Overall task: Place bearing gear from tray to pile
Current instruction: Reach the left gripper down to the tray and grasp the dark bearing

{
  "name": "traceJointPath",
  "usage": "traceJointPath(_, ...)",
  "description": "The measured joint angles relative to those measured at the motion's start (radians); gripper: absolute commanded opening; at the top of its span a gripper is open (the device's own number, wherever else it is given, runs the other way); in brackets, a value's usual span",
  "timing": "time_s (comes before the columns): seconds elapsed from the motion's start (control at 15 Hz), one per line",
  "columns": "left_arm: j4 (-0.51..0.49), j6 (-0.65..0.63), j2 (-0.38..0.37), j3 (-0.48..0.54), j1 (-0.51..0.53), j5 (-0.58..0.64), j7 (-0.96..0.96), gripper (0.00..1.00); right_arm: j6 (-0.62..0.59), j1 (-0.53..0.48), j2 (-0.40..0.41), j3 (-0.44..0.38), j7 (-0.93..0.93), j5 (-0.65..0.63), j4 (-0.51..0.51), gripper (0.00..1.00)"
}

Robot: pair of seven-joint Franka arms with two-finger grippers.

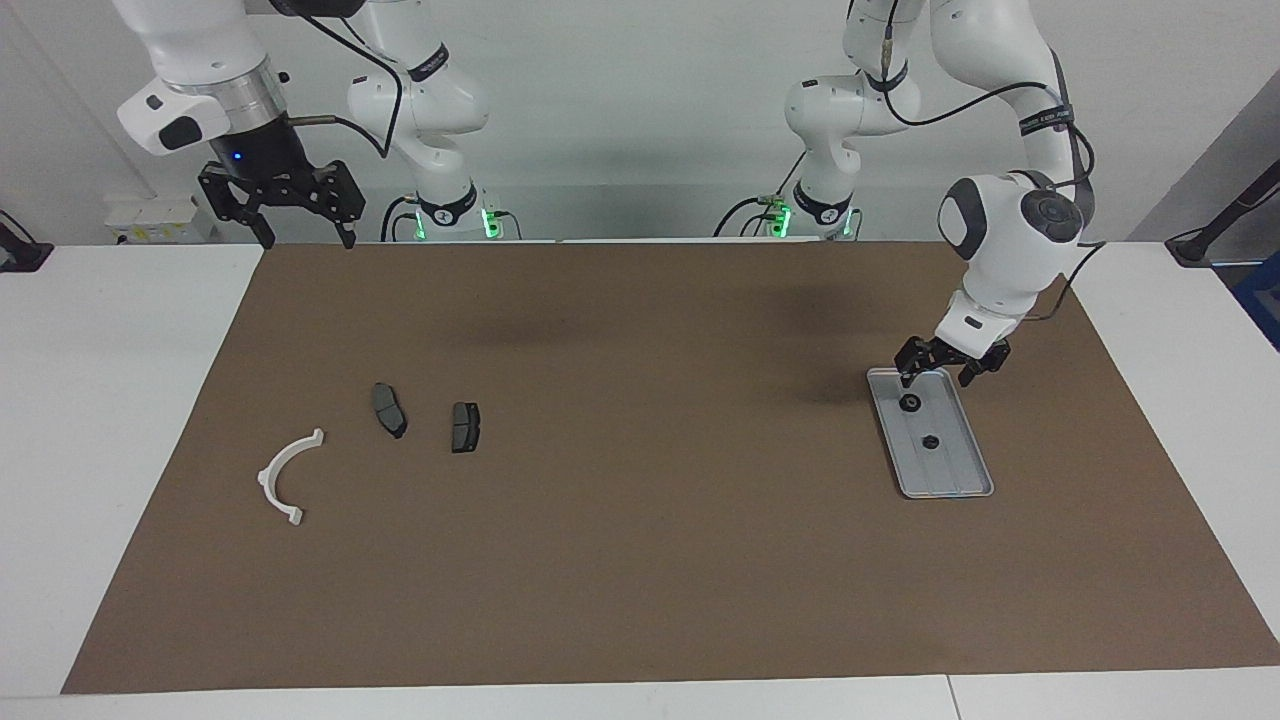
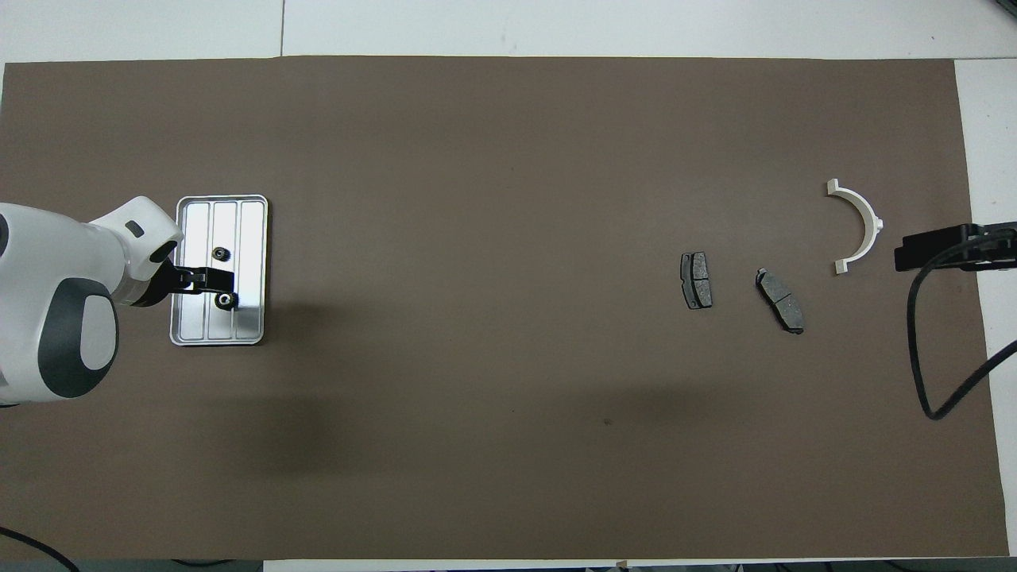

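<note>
The left claw (image 1: 938,374), fingers spread, hangs over the robot-side end of the tray (image 1: 958,468) (its long axis running away from the robots). One bearing gear (image 1: 910,403) sits just under the claw, the second gear (image 1: 929,442) farther along. The right claw (image 1: 293,236) waits open over the worktop's edge.

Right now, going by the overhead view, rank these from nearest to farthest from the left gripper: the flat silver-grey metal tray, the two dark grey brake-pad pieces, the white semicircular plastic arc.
1. Flat silver-grey metal tray: directly under the open left gripper.
2. Dark grey brake-pad piece, nearer the table's middle.
3. Second dark pad, just past it.
4. White semicircular plastic arc, at the right arm's end.
</note>
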Motion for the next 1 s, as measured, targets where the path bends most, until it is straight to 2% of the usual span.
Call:
traceJointPath(0.47,-0.047,0.071,0.04,0.0,0.0,0.0,0.0,1.0,0.0,-0.001,0.0,-0.003,0.0,0.0,0.0,1.0)
traceJointPath(1.0,-0.052,0.106,0.084,0.0,0.0,0.0,0.0,1.0,0.0,0.0,0.0,-0.001,0.0,0.0,-0.005,1.0)
